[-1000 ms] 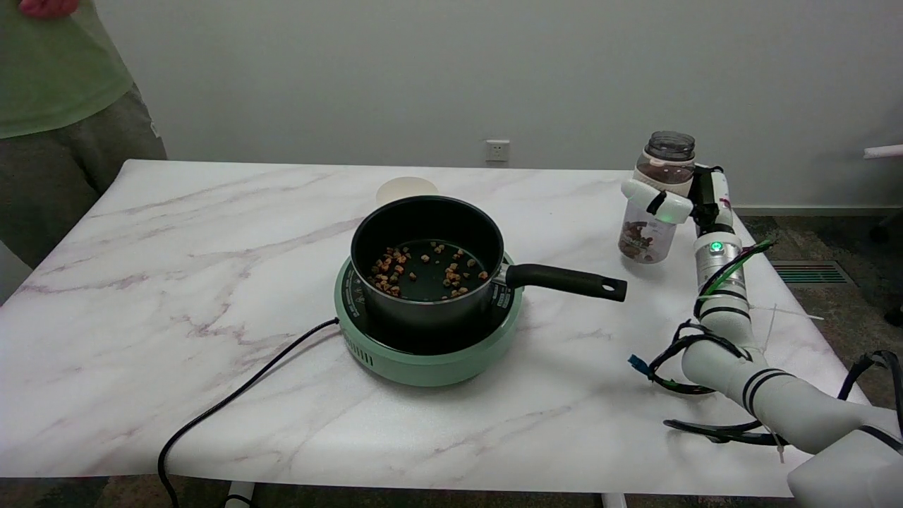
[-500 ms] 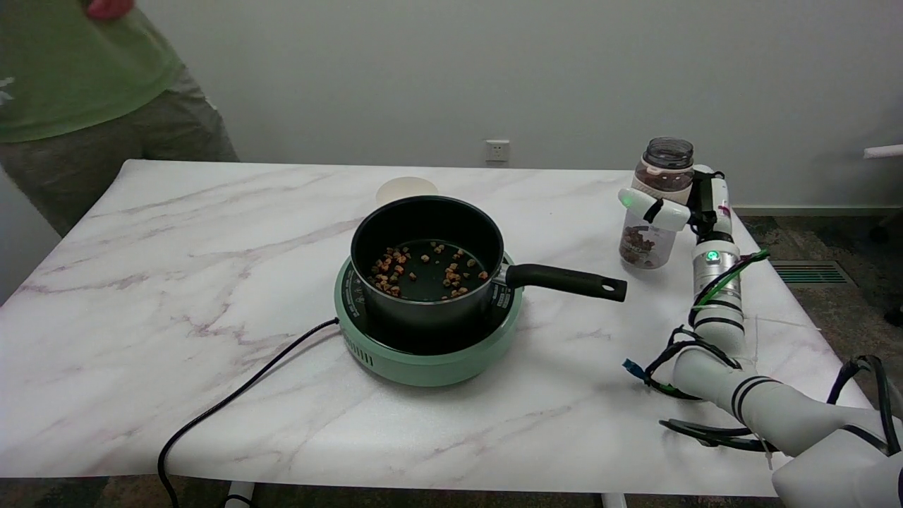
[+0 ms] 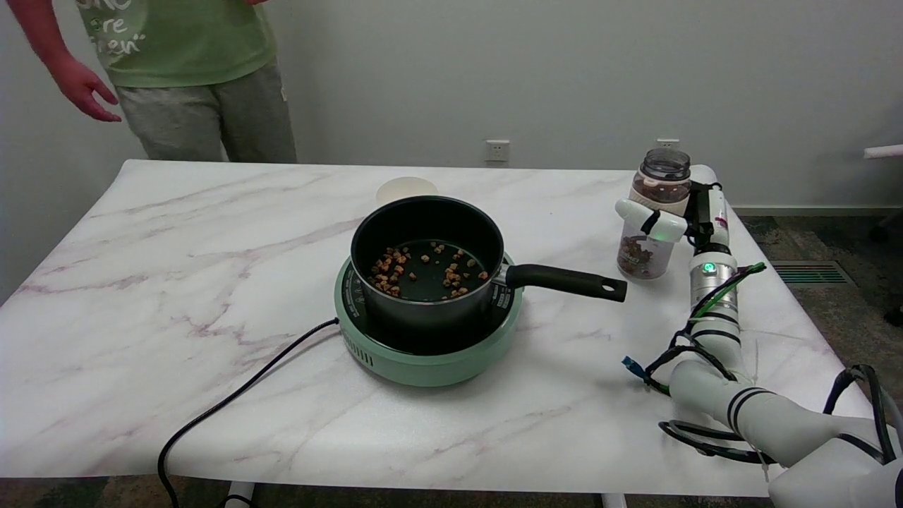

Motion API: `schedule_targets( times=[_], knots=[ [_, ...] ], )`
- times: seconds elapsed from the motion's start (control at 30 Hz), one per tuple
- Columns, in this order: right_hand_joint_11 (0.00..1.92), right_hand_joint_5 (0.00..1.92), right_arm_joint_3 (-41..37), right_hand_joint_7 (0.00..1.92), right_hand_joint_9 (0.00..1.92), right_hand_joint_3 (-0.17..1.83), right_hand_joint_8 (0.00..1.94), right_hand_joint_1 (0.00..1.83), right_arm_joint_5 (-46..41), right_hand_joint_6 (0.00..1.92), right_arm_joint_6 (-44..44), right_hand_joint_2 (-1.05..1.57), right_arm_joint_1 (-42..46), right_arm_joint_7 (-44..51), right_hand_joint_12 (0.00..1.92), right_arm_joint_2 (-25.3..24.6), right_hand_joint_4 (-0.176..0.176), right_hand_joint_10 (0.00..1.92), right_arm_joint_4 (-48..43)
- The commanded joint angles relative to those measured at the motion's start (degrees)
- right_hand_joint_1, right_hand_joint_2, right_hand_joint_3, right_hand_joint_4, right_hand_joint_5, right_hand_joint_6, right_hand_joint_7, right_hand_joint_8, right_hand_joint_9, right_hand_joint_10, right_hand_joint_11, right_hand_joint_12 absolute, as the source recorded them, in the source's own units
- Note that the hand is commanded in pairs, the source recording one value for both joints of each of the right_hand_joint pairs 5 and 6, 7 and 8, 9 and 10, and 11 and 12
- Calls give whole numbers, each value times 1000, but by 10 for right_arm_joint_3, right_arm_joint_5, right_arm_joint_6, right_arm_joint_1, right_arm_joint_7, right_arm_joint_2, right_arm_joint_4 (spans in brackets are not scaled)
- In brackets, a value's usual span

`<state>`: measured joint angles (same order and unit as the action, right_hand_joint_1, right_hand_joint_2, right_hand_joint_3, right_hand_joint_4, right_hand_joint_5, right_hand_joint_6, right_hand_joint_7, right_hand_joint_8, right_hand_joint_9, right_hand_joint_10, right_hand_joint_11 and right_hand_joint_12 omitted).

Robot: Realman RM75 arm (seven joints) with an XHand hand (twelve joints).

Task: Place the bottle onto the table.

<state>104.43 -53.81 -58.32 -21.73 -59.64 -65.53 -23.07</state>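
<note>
Broadly, the white marble table [image 3: 176,282] carries everything, with a person [image 3: 190,77] in a green shirt standing behind its far left corner. Near the middle sits a green hotplate [image 3: 423,353], its black cord [image 3: 233,402] trailing off the near edge. On it rests a black saucepan [image 3: 423,261] holding a scatter of small brown and orange pieces [image 3: 423,271] on its bottom, handle pointing right. Behind the pan lies a pale round lid [image 3: 407,189]. Toward the right edge stands the bottle [image 3: 652,212], clear, upright, open at the top, holding brown bits at its bottom and more near its neck; its base looks down on the tabletop or very nearly so. The right hand [image 3: 674,215] wraps its white fingers [image 3: 642,217] around the bottle's middle, gripping it.

Compared with a second ago, the bottle and hand have sunk lower and sit closer to the table surface, and the person has stepped rightward along the far side, one arm now hanging in view
</note>
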Motion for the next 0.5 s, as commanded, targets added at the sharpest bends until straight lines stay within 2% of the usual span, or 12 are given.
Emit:
schedule_targets(
  times=[0.03, 0.23, 0.37, 0.5],
  knots=[
    [1375, 1696, 0, 1630, 1607, 448, 1630, 1136, -1, 1696, -9, 1425, 13, -3, 1375, -8, 0, 1607, 3],
    [1341, 1566, 0, 1584, 1565, 543, 1584, 1180, -1, 1566, -9, 1236, 13, -3, 1341, -8, 0, 1565, 3],
    [1312, 1368, -3, 1522, 1506, 749, 1522, 1207, -1, 1368, -12, 918, 13, -3, 1312, -8, 0, 1506, 3],
    [1285, 1222, -3, 1476, 1449, 874, 1476, 1208, -1, 1222, -15, 669, 14, -3, 1285, -8, 0, 1449, 3]
  ],
)
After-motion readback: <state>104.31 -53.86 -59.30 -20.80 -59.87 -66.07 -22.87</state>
